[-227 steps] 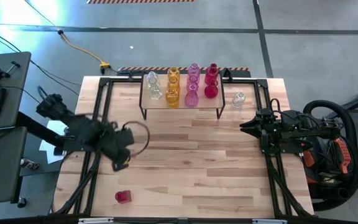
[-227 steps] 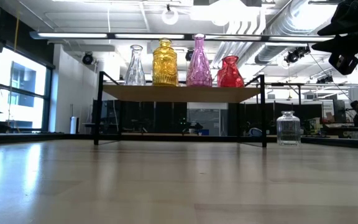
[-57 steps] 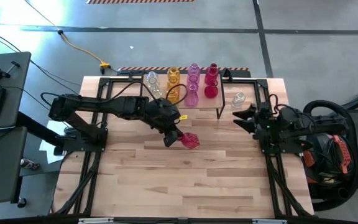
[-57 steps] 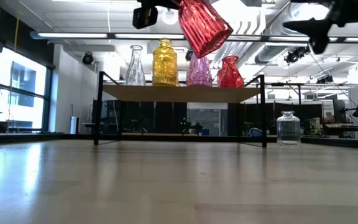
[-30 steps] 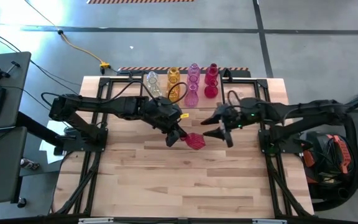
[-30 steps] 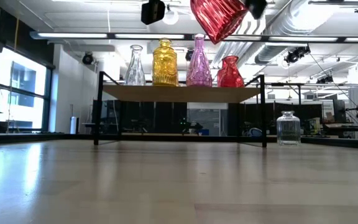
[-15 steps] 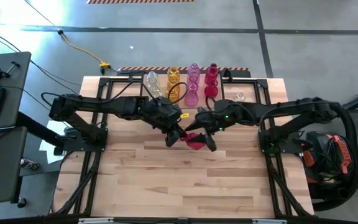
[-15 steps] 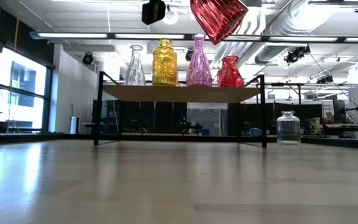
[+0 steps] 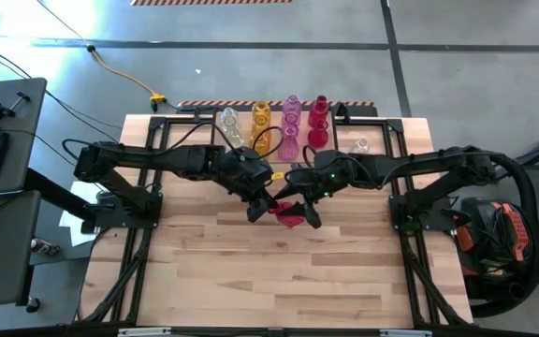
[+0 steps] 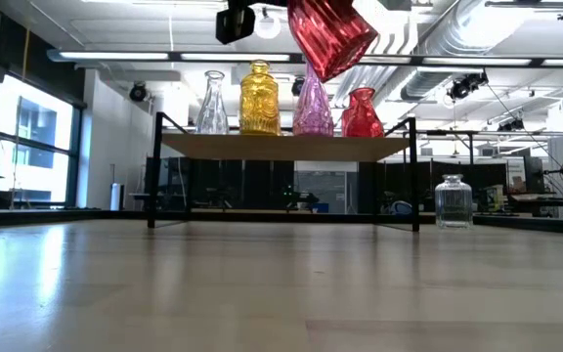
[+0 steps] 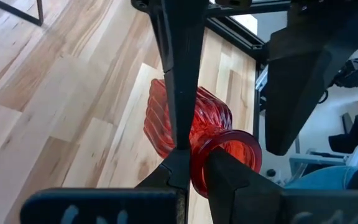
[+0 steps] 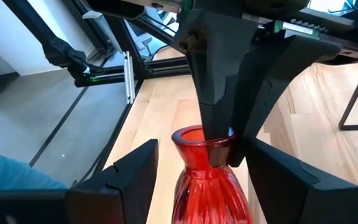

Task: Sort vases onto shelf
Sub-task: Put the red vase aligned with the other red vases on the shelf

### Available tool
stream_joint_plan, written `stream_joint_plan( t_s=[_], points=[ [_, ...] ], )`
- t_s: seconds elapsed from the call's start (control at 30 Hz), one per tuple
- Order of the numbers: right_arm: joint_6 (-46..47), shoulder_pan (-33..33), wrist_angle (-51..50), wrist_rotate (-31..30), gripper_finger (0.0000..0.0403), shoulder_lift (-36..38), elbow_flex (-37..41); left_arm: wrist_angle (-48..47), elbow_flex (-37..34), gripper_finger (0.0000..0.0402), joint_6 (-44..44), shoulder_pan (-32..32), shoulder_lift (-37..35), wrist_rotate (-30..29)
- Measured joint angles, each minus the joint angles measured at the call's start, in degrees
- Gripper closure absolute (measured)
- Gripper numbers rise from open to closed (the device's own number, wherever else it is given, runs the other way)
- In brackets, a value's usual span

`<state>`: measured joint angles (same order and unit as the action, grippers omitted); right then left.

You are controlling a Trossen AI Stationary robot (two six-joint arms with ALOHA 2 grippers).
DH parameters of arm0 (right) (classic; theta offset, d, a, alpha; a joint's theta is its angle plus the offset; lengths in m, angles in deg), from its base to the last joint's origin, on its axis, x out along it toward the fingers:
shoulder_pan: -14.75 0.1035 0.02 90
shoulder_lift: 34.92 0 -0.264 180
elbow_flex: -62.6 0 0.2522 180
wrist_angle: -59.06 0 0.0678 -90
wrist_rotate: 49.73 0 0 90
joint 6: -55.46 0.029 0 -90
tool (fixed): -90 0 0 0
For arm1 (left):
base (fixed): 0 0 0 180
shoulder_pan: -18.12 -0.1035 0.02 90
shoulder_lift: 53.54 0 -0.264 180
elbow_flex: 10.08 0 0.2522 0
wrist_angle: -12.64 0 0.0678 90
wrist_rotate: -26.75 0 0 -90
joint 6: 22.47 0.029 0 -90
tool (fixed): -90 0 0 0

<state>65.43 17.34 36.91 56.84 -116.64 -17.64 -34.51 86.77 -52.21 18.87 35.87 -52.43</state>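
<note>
Held high over mid-table before the shelf point(image 9: 274, 150), the red vase point(image 9: 289, 213) hangs by its rim in the clamped left gripper point(image 9: 262, 204), body lying between the right gripper's point(image 9: 299, 208) spread fingers, apparently not touching.

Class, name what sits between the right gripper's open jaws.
The red vase, with its body between them; the right wrist view shows this. The left gripper pinches its rim.
</note>
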Motion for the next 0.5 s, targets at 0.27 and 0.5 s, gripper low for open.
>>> stream_joint_plan(
  t_s=[0.27, 0.5],
  points=[
    [-4.0, 0.1, 0.0, -2.0, 0.0181, 0.0, 0.0, 0.3, 0.0, 0.0384, 0.0, 0.0, 0.0, 0.2],
    [-5.1, 0.1, -0.1, -2.2, 0.0165, 0.0, 0.0, 0.3, 0.0, 0.0384, 0.0, 0.0, 0.0, 0.2]
  ],
)
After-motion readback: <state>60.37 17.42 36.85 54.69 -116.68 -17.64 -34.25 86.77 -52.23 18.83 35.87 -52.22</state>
